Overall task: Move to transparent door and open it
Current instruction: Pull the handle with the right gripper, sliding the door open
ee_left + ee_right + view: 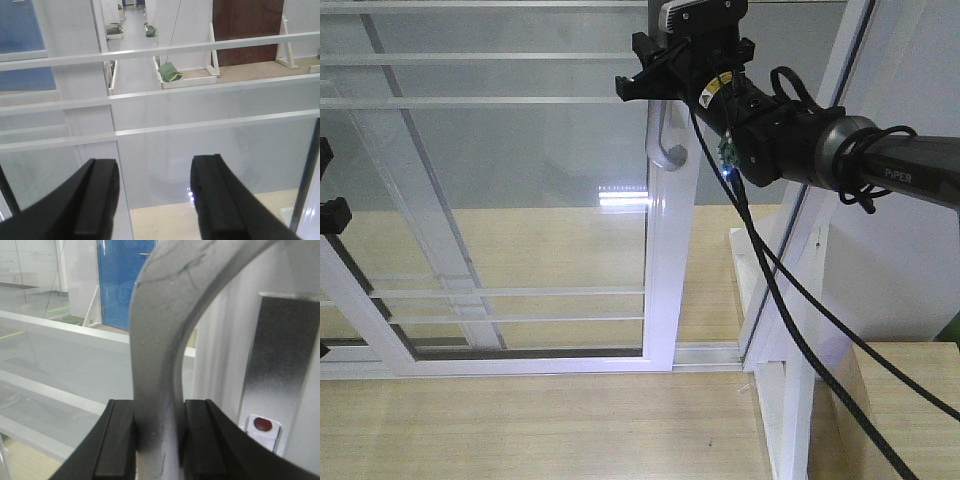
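Black pads of the right gripper (156,440) sat clamped around the curved grey-white J-shaped handle (160,340), a grip seemingly taken to slide the white-framed transparent glass door (520,170) standing directly ahead; the left gripper (155,200) hung wide apart, empty, facing the barred glass

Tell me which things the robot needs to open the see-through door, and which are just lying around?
Needed for the job:
transparent door
its curved handle
right gripper, shut on the handle

Just there:
left gripper, open and empty
green bags
red button
blue panel
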